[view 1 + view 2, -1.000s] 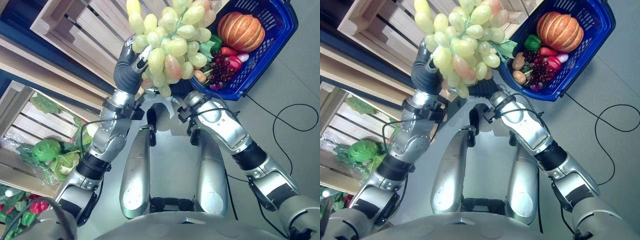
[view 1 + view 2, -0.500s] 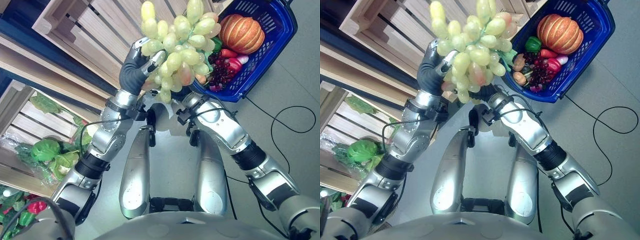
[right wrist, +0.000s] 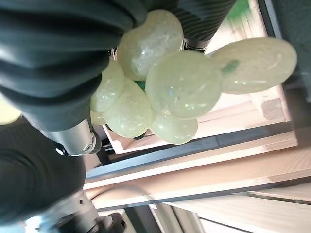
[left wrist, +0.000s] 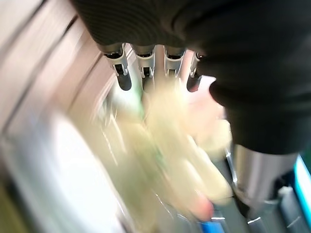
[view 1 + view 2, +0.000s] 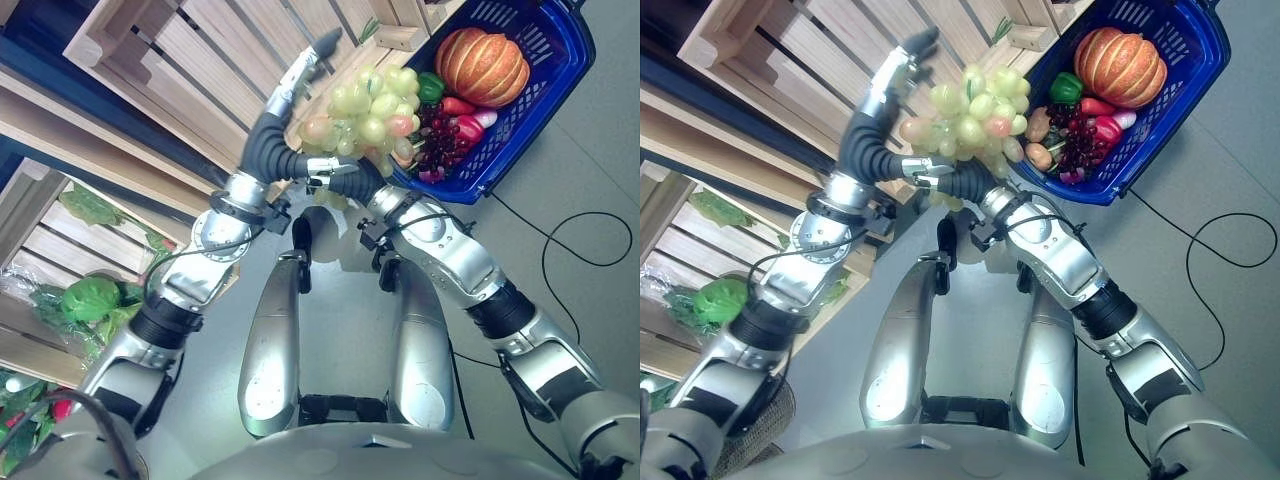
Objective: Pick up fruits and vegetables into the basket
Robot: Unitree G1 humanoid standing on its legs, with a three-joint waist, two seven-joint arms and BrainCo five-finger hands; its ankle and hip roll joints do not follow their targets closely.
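**A:** so where are the fingers at? the left hand (image 5: 300, 75) has its fingers (image 5: 322, 43) stretched out straight and released, pointing far past the grape bunch (image 5: 365, 105); its own wrist view shows the row of dark tips (image 4: 125, 82) straight too, with the pale blurry grapes just past them; nothing curled round anything there.

**B:** and the right one? I see the right hand (image 5: 940, 178) tucked in under the bunch, dark ribbed cover right up against it; in its wrist view the green grapes (image 3: 165, 92) sit pressed between dark ribbed parts, and its fingers are clenched on them.

**A:** same; so the grapes are up in the air between the two hands, mostly green with a couple of pinkish ones, sitting just left of the blue basket (image 5: 560, 60) and touching its near-left rim or overlapping it, can't say which.

**B:** basket's on the far right; inside there's an orange pumpkin (image 5: 482, 62) at the far end, a green pepper (image 5: 431, 86) beside it, something red (image 5: 458, 104), a dark red grape bunch (image 5: 436, 140) nearer; the basket looks pretty full.

**A:** off to the left there are pale wooden crates (image 5: 170, 60); nearer on the left, leafy greens (image 5: 88, 300) in one of them.
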